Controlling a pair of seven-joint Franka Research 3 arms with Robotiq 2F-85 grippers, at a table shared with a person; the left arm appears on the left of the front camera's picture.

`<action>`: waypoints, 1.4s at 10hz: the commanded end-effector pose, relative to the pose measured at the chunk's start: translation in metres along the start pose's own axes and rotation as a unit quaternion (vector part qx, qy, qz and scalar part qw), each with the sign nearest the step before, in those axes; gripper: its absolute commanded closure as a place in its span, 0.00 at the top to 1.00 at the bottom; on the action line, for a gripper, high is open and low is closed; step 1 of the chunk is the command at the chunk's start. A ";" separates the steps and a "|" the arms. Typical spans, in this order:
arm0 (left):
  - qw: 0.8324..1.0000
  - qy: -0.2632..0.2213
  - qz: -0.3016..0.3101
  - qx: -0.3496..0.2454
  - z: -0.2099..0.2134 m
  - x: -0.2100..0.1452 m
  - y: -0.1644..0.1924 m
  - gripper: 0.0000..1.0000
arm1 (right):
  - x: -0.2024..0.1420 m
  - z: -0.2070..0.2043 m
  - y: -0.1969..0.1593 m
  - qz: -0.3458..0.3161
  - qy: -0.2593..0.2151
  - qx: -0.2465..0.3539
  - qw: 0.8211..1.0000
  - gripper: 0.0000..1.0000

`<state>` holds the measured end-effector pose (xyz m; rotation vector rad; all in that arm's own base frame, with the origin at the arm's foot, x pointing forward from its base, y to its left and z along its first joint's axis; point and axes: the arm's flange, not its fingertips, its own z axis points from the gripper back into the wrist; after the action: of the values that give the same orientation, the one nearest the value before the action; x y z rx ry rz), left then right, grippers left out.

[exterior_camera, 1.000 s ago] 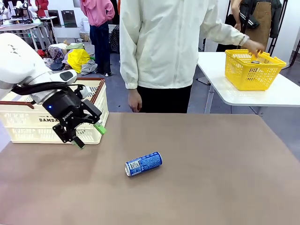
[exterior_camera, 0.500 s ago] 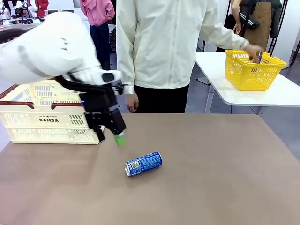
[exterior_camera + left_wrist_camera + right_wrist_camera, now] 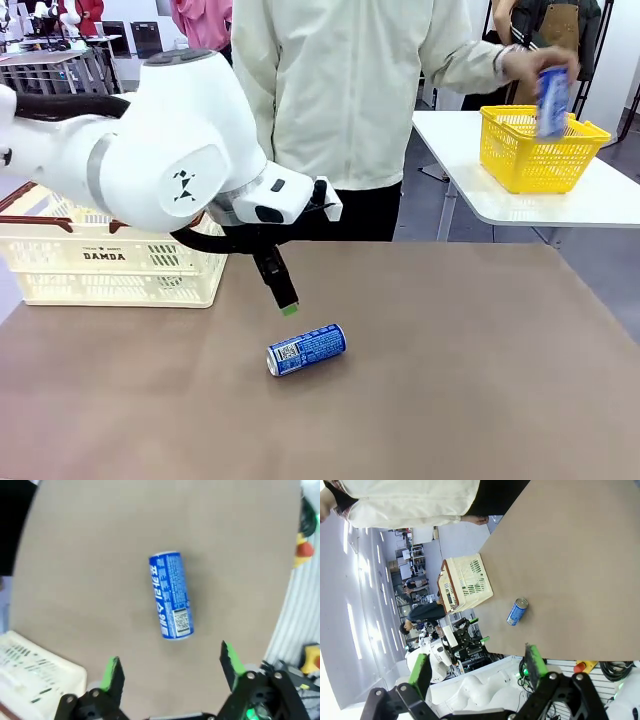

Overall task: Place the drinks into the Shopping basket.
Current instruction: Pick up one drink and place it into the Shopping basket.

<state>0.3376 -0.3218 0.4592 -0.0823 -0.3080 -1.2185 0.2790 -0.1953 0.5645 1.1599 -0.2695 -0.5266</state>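
Note:
A blue drink can [image 3: 306, 349] with white lettering lies on its side in the middle of the brown table. My left gripper [image 3: 288, 306] hangs just above and behind it, and the arm's bulk hides only part of the gripper in the front view. In the left wrist view that gripper [image 3: 171, 667] stands open with nothing between its fingers, and the can [image 3: 171, 596] lies just ahead of it. The cream Shopping basket [image 3: 110, 262] stands at the table's left rear. My right gripper [image 3: 477, 665] is open and empty, high above the table, with the can [image 3: 517, 611] and basket [image 3: 467, 582] far below.
A person in a pale jacket stands at the far edge, one hand holding a second blue can [image 3: 552, 100] above a yellow basket [image 3: 540, 150] on a white side table. The brown table's right half is bare.
My left arm swung right from beside the Shopping basket to just above the lying can, gripper still open. The person's hand lifted a blue can out of the yellow basket.

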 end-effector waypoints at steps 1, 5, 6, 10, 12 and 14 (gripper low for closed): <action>0.996 0.054 0.046 -0.050 -0.001 0.001 0.010 1.00 | 0.000 0.001 0.004 -0.006 0.001 0.004 1.000 1.00; 0.998 -0.056 0.004 -0.010 -0.031 0.015 0.006 1.00 | 0.000 0.001 0.004 -0.006 0.001 0.004 1.000 1.00; 0.999 -0.050 0.006 -0.021 -0.023 -0.001 0.013 1.00 | 0.000 0.001 0.004 -0.006 0.001 0.004 1.000 1.00; 0.988 -0.144 0.054 -0.023 0.272 -0.206 0.004 1.00 | 0.000 0.001 0.004 -0.006 0.001 0.004 1.000 1.00; 0.974 -0.174 0.144 -0.021 0.319 -0.283 0.005 1.00 | 0.000 0.001 0.004 -0.006 0.001 0.004 1.000 1.00; 0.955 -0.231 0.182 -0.043 0.307 -0.340 0.005 1.00 | 0.000 0.001 0.004 -0.006 0.001 0.004 1.000 1.00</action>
<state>0.1615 0.0507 0.6701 -0.4386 -0.5991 -0.8762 0.2792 -0.1959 0.5650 1.1595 -0.2702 -0.5269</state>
